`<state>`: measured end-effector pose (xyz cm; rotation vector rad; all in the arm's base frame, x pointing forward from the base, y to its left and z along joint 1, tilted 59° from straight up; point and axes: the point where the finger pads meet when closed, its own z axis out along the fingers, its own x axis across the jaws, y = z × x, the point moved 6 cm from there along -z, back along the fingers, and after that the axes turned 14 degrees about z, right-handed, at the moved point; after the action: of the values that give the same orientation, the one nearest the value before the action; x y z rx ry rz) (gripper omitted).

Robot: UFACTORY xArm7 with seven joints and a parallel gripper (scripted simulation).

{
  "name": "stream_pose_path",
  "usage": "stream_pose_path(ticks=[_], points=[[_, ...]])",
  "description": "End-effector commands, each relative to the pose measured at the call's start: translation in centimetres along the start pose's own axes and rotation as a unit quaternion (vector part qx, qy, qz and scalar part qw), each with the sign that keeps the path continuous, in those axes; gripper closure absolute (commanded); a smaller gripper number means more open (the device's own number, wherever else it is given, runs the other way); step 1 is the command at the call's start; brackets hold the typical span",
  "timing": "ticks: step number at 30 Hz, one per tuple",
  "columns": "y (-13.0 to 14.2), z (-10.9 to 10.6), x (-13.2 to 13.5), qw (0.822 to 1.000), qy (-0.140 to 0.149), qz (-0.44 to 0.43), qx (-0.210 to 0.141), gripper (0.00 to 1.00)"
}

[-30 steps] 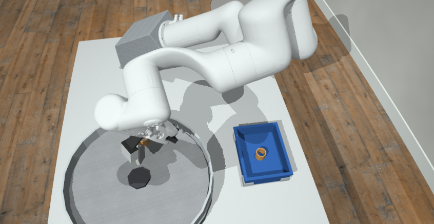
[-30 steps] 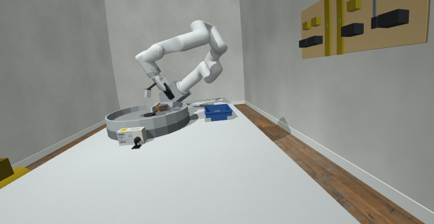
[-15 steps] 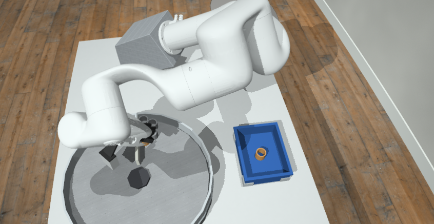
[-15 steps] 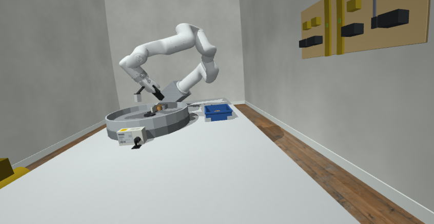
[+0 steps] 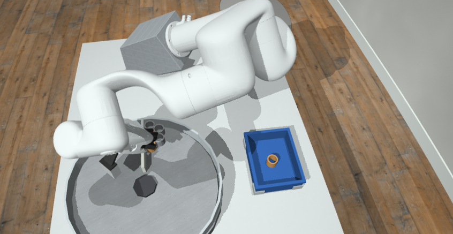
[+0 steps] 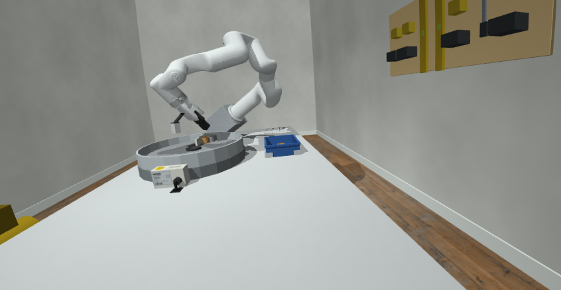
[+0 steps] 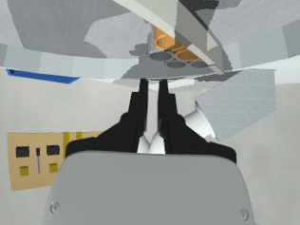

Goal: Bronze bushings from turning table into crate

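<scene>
The blue crate (image 5: 278, 188) (image 6: 282, 151) (image 7: 43, 77) holds one bronze bushing (image 5: 271, 165) (image 6: 280, 143). On the grey turning table (image 5: 177, 207) (image 6: 191, 163) (image 7: 47, 28), two bronze bushings (image 7: 166, 43) stand by the pale guide bar; the arm mostly hides them in the top view. Three steel bushings (image 5: 160, 140) (image 7: 160, 56) stand against them, nearer the rim. My gripper (image 5: 151, 140) (image 6: 205, 127) (image 7: 153, 90) is shut with a narrow, empty gap between its fingers. It is tilted and hangs above the bushing group, touching nothing that I can see.
The pale guide bar (image 5: 143, 163) (image 6: 198, 141) (image 7: 206, 44) stands upright beside the bushings. A dark hub (image 5: 144, 186) (image 6: 193, 147) sits at the turntable's middle. A labelled box (image 6: 161, 177) and a small black stand (image 6: 176, 184) are at its front. The raised rim surrounds the turntable.
</scene>
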<state>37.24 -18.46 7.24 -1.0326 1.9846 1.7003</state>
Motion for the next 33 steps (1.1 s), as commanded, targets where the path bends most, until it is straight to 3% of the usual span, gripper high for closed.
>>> stream_pose_path(ticks=[1, 27, 33], points=[[0.0, -0.2, 0.1, 1.000, 0.000, 0.000, 0.002, 0.90], [0.0, -0.2, 0.2, 1.000, 0.000, 0.000, 0.002, 0.90], [-1.2, 1.4, -0.1, 1.000, 0.000, 0.000, 0.002, 0.90]])
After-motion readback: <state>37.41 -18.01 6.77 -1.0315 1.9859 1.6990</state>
